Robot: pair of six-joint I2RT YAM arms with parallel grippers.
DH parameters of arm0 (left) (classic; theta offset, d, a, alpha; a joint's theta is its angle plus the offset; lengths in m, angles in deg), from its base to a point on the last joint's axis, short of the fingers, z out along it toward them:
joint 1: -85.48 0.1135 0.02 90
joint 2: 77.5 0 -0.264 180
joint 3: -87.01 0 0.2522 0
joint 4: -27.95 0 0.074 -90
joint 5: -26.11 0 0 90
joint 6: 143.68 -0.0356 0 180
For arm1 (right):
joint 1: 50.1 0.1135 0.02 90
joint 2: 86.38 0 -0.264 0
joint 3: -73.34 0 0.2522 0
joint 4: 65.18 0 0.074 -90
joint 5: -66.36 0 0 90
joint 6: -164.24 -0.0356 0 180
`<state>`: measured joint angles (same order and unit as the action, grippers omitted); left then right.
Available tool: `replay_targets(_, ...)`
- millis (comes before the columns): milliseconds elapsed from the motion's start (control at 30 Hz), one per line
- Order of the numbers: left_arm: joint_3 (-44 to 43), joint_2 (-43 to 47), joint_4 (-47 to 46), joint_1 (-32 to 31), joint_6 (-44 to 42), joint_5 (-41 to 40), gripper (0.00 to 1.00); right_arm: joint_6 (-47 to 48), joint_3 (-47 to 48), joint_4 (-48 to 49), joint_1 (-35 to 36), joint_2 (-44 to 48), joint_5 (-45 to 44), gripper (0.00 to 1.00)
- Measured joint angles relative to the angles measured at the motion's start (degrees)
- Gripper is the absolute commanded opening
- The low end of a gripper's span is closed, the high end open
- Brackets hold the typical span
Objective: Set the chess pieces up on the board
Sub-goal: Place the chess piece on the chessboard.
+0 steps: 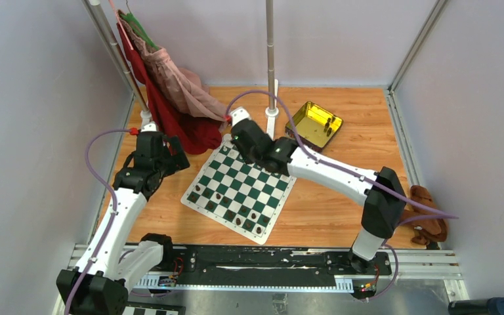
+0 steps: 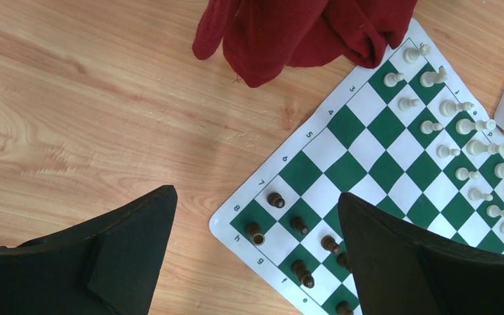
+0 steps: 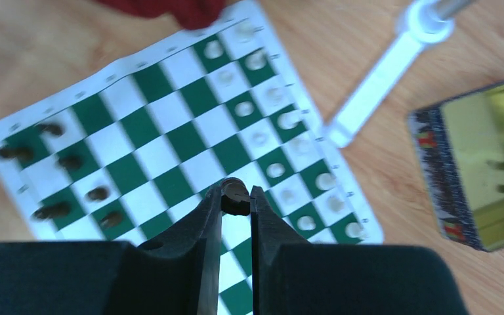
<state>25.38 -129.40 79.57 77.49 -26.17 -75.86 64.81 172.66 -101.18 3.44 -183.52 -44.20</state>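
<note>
One dark piece [image 3: 235, 195] is sitting pinched in my right end effector [image 3: 236, 202], low in the middle of the right wrist view and hanging above the board [image 3: 164, 147]. The fingers are clamping it near its top, as far as I can tell.

My left end effector [image 2: 252, 203] is gaping wide with nothing in it, hovering over the desk [image 2: 72, 98] by the board's corner at the bottom of the left wrist view. In that view the white pieces [image 2: 462, 125] are lining the right edge and the dark pieces [image 2: 275, 199] are standing in the bottom corner. A couple more are sitting in the yellow tin [image 3: 433, 157], far right of the right wrist view.

I'm guessing these are light, hard, smooth and tippy. So I'm thinking a gentle squeeze up by the head and a dead vertical set-down, to avoid bowling over the neighbours.
</note>
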Motion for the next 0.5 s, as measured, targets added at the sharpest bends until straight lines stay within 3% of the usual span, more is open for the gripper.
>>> replay_targets(333,-2.4,0.3,3.2,0.2,0.8,-4.6,1.00,-1.1,-1.2,-0.5,14.1,0.2,1.0,0.02)
replay_targets(500,-4.0,0.3,4.7,4.6,0.5,-7.5,1.00,-1.3,-1.2,-0.1,17.9,-0.4,1.6,0.02)
